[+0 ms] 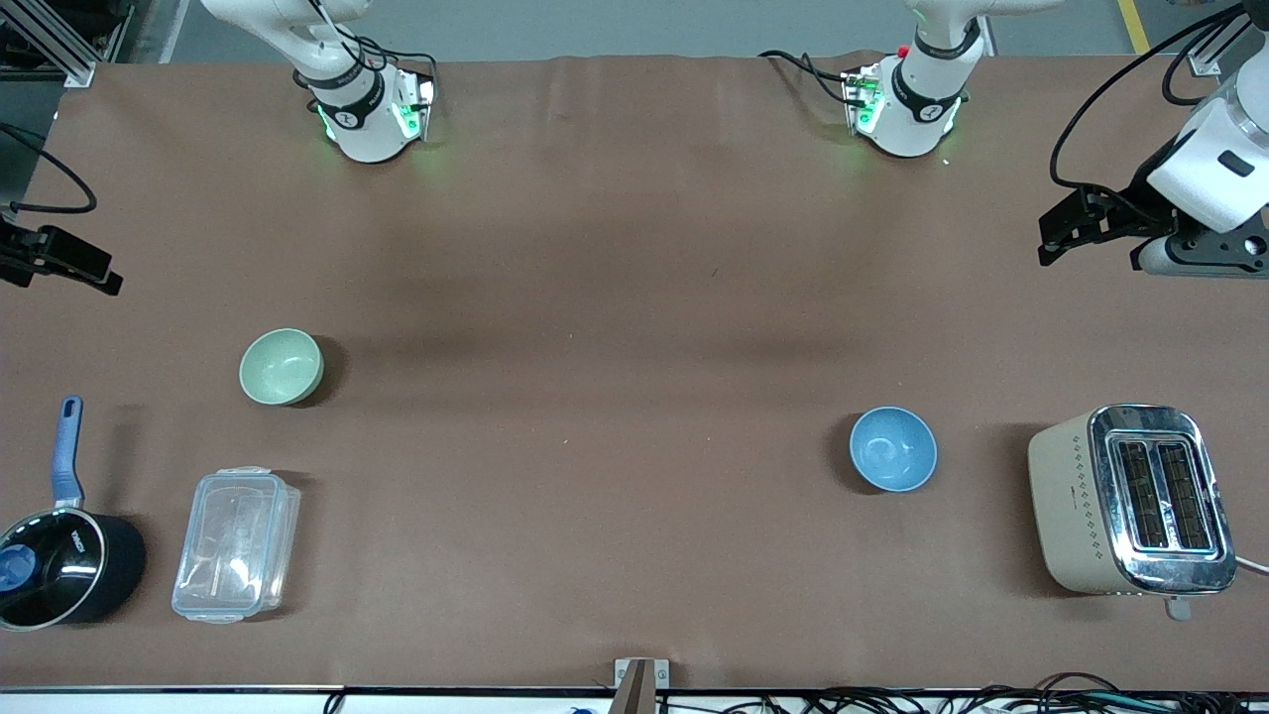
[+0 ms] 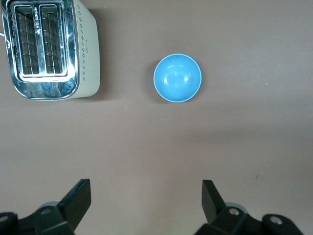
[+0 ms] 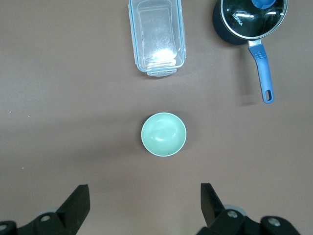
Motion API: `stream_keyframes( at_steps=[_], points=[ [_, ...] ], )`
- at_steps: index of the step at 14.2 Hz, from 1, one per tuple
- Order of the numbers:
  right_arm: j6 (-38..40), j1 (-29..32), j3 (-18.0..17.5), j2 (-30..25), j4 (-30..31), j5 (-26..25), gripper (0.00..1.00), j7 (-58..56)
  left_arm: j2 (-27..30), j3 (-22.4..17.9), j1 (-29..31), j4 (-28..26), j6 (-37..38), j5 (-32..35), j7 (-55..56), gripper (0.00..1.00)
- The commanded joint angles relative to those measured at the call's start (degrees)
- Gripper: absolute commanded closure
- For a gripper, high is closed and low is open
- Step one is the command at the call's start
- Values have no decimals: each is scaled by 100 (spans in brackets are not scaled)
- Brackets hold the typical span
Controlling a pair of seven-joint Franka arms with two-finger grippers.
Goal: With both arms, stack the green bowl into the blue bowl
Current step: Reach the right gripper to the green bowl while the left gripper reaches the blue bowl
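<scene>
My left gripper point(image 2: 146, 205) has its fingers point(image 2: 78, 198) spread wide with nothing between them, hanging high over the table point(image 1: 615, 297) at the left arm's end. My right gripper point(image 3: 145, 205) is the same: fingers point(image 3: 77, 200) wide apart, empty, up over the right arm's end.

Below my right gripper sits the green bowl point(image 3: 164, 134), upright, mouth up, alone on the table. The clear lidded box point(image 3: 156, 36) and the black saucepan point(image 3: 249, 19) lie nearer the front camera than it. Below my left gripper sits the blue bowl point(image 2: 177, 78), also upright and empty, near the toaster point(image 2: 46, 46) but apart from it.

The two bowls are well apart, one toward each arm's end, so I judge nothing is done yet: gripping, carrying and nesting all remain. Both bowls are round, so neither has a long axis or heading; any side of the rim should serve.
</scene>
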State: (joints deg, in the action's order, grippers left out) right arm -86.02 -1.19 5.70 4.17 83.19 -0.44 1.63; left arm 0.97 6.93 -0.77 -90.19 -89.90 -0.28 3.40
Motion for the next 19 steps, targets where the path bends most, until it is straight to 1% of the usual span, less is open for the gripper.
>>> stream_keyframes(
  at_steps=[1,3,4,5,9,10,11,13,14,15,16,17,18,19],
  points=[
    [-12,22,-8,-170,153,79,0,57,9,55,68,107,148,151,-68,0],
    [-3,22,-8,-170,153,79,0,57,-157,72,50,151,122,353,-59,0],
    [-3,22,-8,-170,153,79,0,57,-437,81,50,160,70,423,-7,0],
    [6,22,-8,-162,162,79,0,-4,-753,81,59,151,-218,398,11,0],
    [-11,109,1,-144,451,62,0,-347,-1887,81,59,-507,-2193,433,238,0],
    [-90,214,1,-118,618,62,0,-373,-2203,81,68,-586,-2633,433,327,0],
    [-308,302,-8,-92,863,62,0,-469,-2493,72,59,-596,-2916,441,380,0],
    [-1080,425,1,-109,1714,62,0,-812,-2986,72,59,-587,-3488,433,424,0],
    [-1449,531,1,-109,2066,62,0,-918,-3154,72,76,-579,-3612,433,442,1],
    [-1949,610,1,-109,2461,62,0,-1084,-3277,72,68,-578,-3683,433,459,9],
    [-2459,672,1,-100,2856,62,0,-1225,-3366,72,68,-570,-3692,433,468,21],
    [-3047,733,1,-100,3269,62,0,-1322,-3453,72,59,-578,-3727,433,468,31],
    [-3705,777,1,-83,3735,62,0,-1340,-3541,72,59,-578,-3771,433,468,36],
    [-4199,813,1,-48,4087,62,0,-1367,-3577,72,59,-578,-3789,433,468,42]
  ],
)
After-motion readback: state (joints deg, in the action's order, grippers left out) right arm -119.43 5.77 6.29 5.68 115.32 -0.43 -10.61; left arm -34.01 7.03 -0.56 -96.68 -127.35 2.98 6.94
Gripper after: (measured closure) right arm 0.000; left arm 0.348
